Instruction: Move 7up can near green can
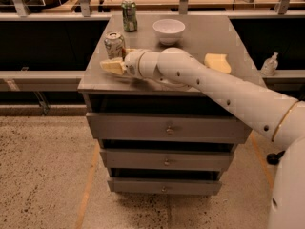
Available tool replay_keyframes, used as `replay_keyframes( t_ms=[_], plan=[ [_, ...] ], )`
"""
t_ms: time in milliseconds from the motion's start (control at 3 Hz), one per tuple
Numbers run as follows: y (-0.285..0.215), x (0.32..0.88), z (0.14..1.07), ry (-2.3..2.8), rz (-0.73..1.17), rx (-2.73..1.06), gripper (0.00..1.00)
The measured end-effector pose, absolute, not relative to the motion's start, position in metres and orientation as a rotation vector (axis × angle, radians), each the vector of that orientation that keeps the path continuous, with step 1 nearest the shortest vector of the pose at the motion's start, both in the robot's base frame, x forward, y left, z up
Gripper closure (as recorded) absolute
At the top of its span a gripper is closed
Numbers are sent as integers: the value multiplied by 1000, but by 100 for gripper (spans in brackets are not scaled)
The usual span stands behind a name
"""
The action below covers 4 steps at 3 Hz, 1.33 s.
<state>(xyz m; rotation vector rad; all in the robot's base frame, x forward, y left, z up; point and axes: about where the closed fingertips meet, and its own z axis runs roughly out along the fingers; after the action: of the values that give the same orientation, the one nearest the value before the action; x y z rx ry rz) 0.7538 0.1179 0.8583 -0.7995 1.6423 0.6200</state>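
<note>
The 7up can (114, 44), pale silvery-white with green patches, stands upright near the left front of the grey cabinet top (200, 37). The green can (128, 15) stands upright at the back edge, behind the 7up can and slightly to its right. My gripper (113, 63) reaches in from the right, low over the top, right at the base of the 7up can. It is open: one yellowish finger (112, 67) lies in front of the can, and a sliver of the other shows at the can's right side. It holds nothing.
A white bowl (168, 30) sits at the back middle of the top. A yellow sponge (218, 62) lies on the right side behind my arm. The cabinet has three drawers (167, 128). A clear pump bottle (269, 65) stands on a ledge to the right.
</note>
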Motion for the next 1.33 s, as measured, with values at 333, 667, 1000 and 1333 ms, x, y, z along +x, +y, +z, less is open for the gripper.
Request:
replay_keyframes(
  t_ms=[333,667,1000,1333],
  plan=[
    [126,772,853,1625,631,-810,64],
    [126,803,865,1612,603,-755,88],
    [120,844,869,1632,585,-675,100],
    [114,886,864,1672,563,-595,100]
  ],
)
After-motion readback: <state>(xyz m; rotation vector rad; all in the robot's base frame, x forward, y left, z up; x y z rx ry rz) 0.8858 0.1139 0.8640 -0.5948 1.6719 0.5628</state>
